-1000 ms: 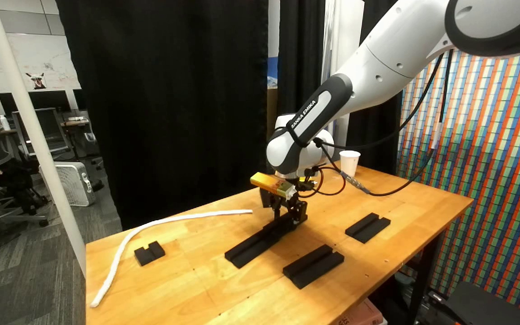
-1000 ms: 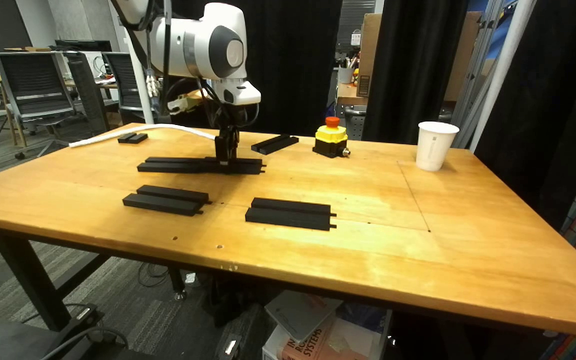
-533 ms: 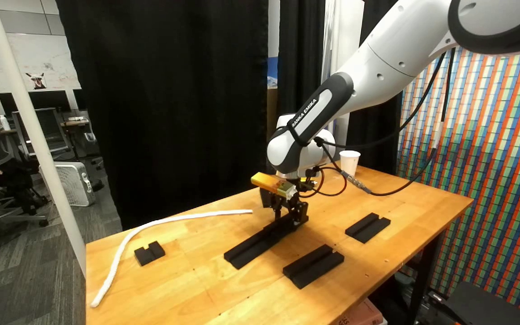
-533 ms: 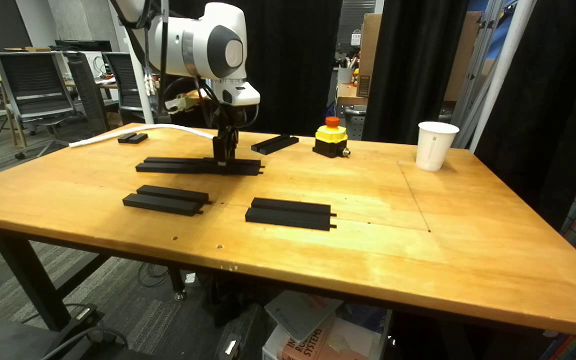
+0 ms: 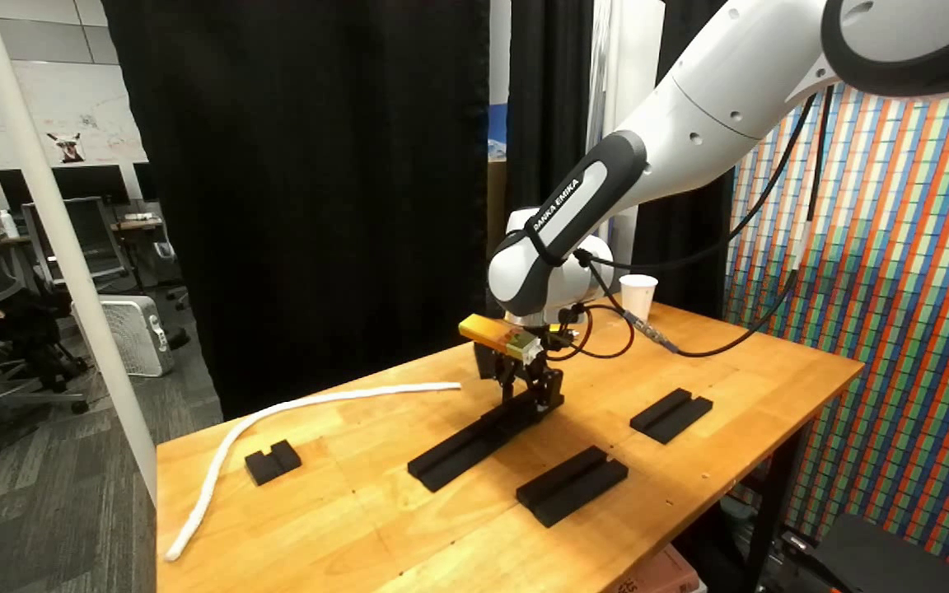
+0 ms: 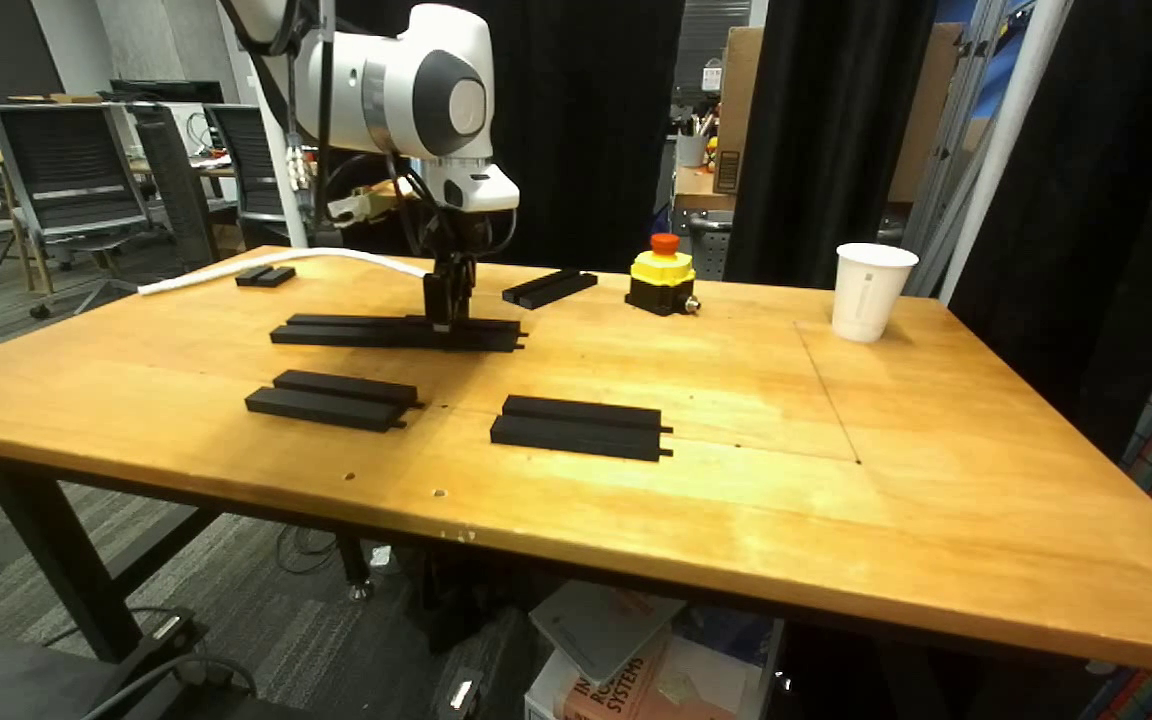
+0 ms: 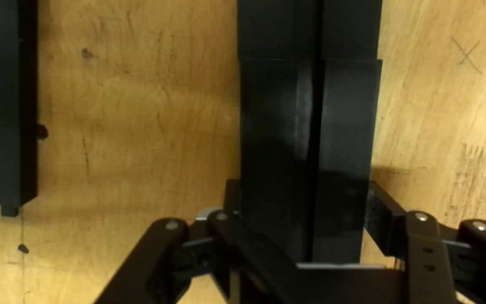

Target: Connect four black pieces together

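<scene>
Jaws: pointing down, parted only as far as the bar between them and gripping it, one jaw along each long side.
Held bar [image 7: 302, 152]: matte black, grooved lengthwise, lying between the jaws; in the wrist view it runs upward from them.
Joined bar [image 7: 276, 31]: end to end with the held bar and in line with it, beyond the jaws, cut off by the top edge of the wrist view.
Seam [image 7: 276, 59]: a thin crosswise line, clear of the jaws, with a slight step between the two bars; whether the ends are fully seated cannot be told.
Loose bar A [image 6: 331, 405]: on the worktop [image 6: 786, 500], beside the joined pair and well apart from the jaws.
Loose bar B [image 6: 581, 437]: in a rough row with loose bar A, a gap between them; small tabs [image 6: 667, 453] project from one end.
Wrist view, left: part of a loose bar, apart from the held one.
Cable-side block [image 6: 276, 278]: black and grooved, near the white cable [image 5: 396, 389], which curves across the worktop in both exterior views.
Button-side block [image 6: 558, 290]: black and grooved, set obliquely, near a red-topped yellow button [image 6: 663, 268].
Paper cup [image 6: 866, 290]: white, upright, well apart from the bars.
Arm [image 5: 689, 148]: white, reaching down over the held bar.
</scene>
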`<state>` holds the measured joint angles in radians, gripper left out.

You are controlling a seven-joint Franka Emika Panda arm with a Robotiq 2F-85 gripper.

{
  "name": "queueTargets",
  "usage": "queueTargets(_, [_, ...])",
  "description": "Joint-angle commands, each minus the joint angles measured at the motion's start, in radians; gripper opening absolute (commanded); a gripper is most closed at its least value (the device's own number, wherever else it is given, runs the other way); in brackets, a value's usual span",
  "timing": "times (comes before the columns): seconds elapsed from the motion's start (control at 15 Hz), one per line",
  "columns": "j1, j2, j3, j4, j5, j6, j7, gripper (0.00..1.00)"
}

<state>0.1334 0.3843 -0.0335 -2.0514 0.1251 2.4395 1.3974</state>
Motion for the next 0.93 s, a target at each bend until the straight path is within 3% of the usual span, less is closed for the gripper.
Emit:
queueTargets(0.0, [-0.006, -0.008, 0.016, -0.012, 0.023, -0.003, -0.015, 0.45])
queueTargets(0.87, [0.035, 0.039, -0.014, 0.0, -0.044, 0.088, 0.095, 0.45])
